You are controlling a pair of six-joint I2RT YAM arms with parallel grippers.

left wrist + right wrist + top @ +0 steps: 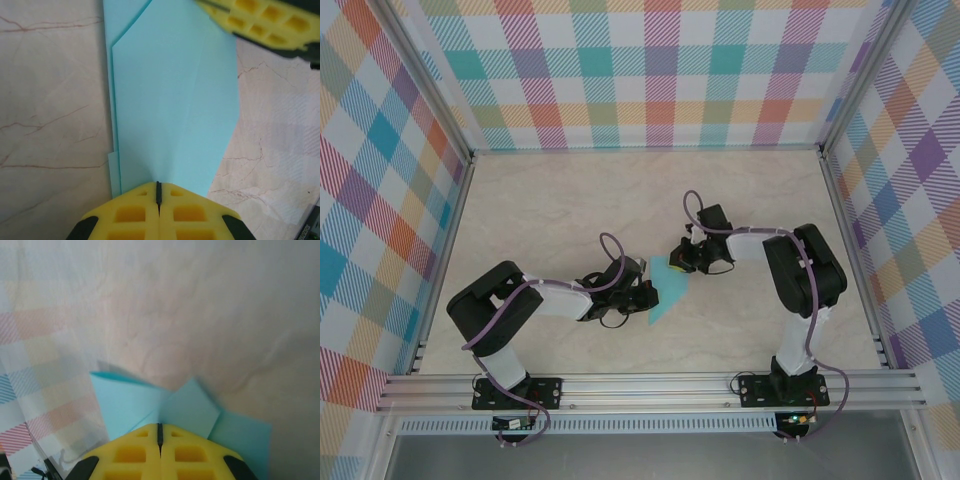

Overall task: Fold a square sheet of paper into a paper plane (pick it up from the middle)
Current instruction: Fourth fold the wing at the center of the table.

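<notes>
Lying near the middle of the table point(570, 200), a little toward its near edge, the folded teal paper point(668, 290) is under both shut claws: the left claw point(158, 192) resting near its narrow end, the right claw point(160, 432) moving over the opposite end.

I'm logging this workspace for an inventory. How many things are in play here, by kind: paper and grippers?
Folded teal sheet of paper: 1
Grippers with yellow fingers: 2, the left gripper and the right gripper, each shut, with its tips on top of the paper
Total: 3
</notes>
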